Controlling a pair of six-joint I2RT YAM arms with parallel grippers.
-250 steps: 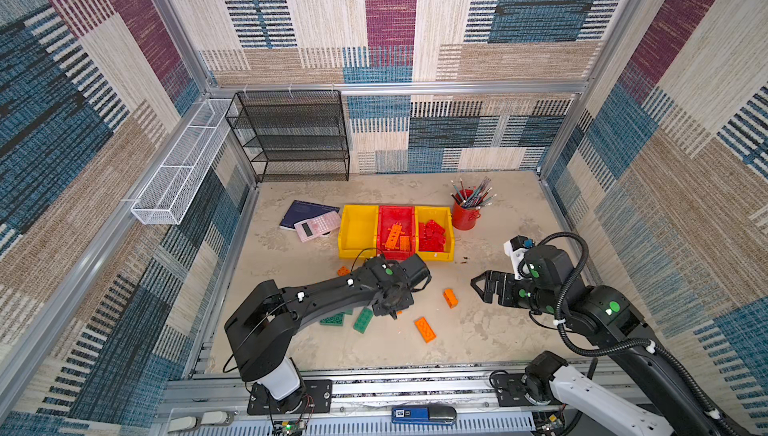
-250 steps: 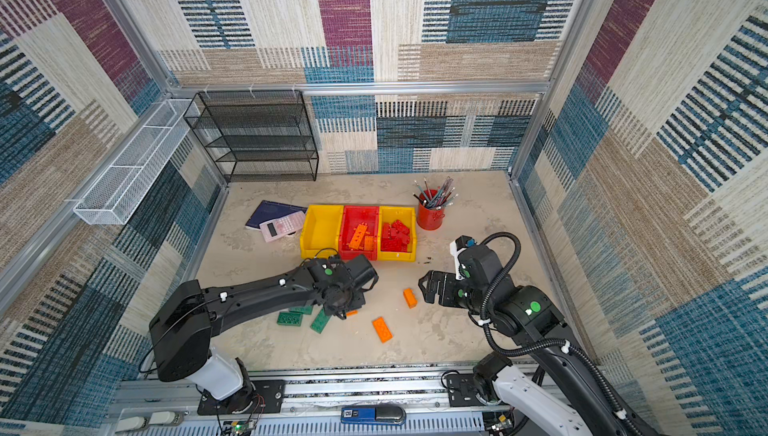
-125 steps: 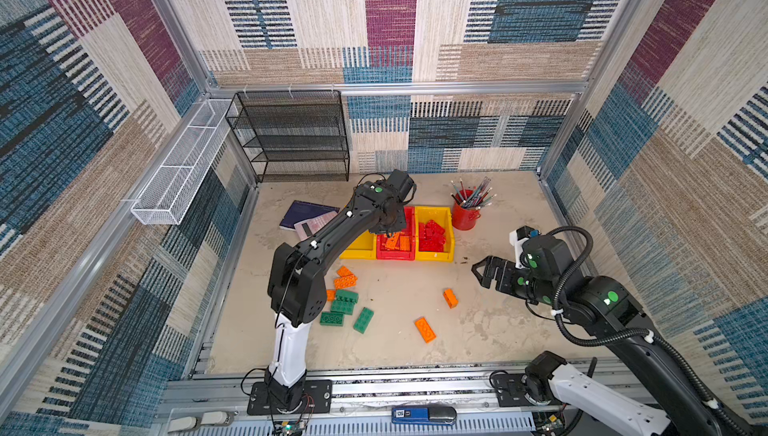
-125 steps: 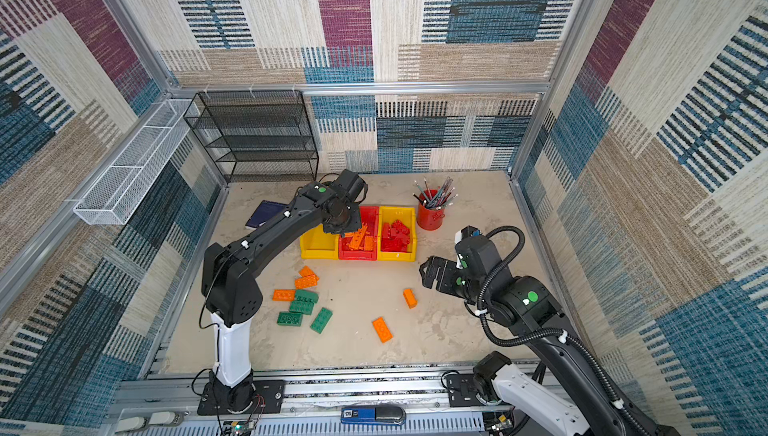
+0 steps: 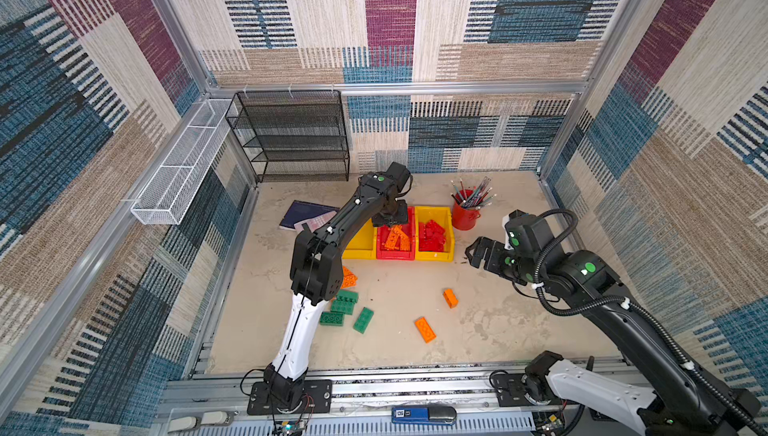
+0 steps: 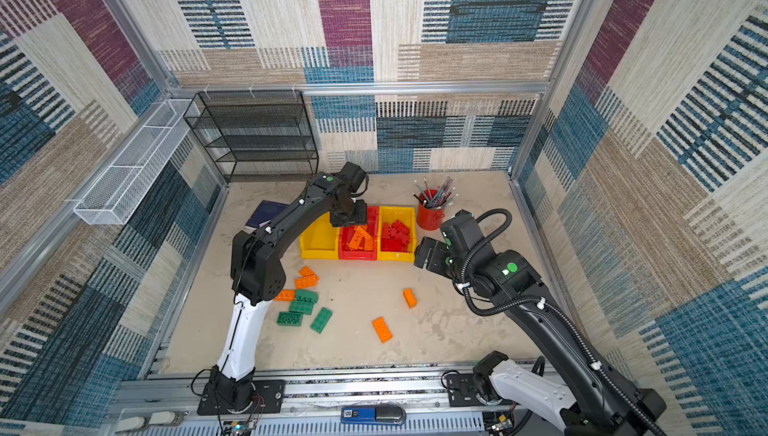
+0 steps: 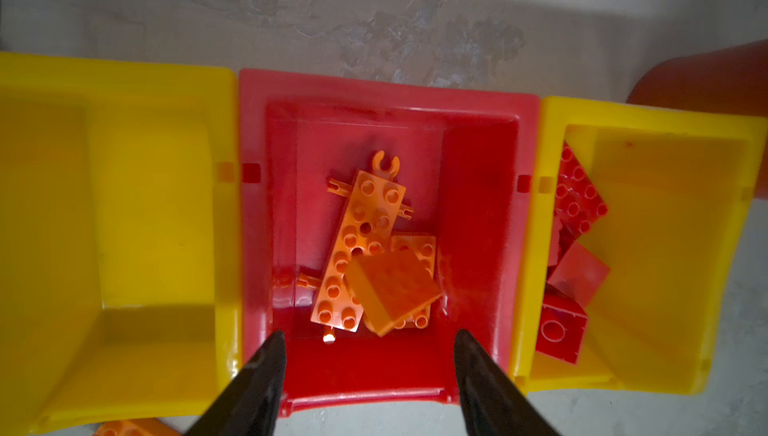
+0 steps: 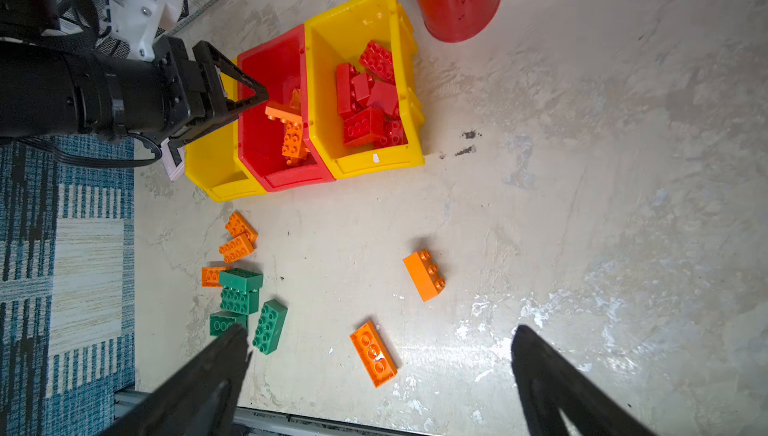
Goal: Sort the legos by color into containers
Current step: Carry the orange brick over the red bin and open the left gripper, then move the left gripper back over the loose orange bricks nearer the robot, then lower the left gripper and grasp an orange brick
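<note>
Left end effector (image 7: 370, 340) hangs over the red bin (image 7: 374, 88), jaws spread, nothing pinched; the orange brick (image 7: 392, 288) is still falling, tilted, inside above other orange ones. We'd rise straight up clear of the rim, then swing to the loose orange bricks (image 5: 348, 276) on the bench (image 5: 498, 330). Right end effector (image 8: 380, 330) spread, empty, hovering beside the bins.

Robot lab cell: alu frame (image 5: 395, 88), patterned wall panels (image 5: 390, 9), 2 arms (image 5: 299, 330) on rail (image 5: 415, 386).
</note>
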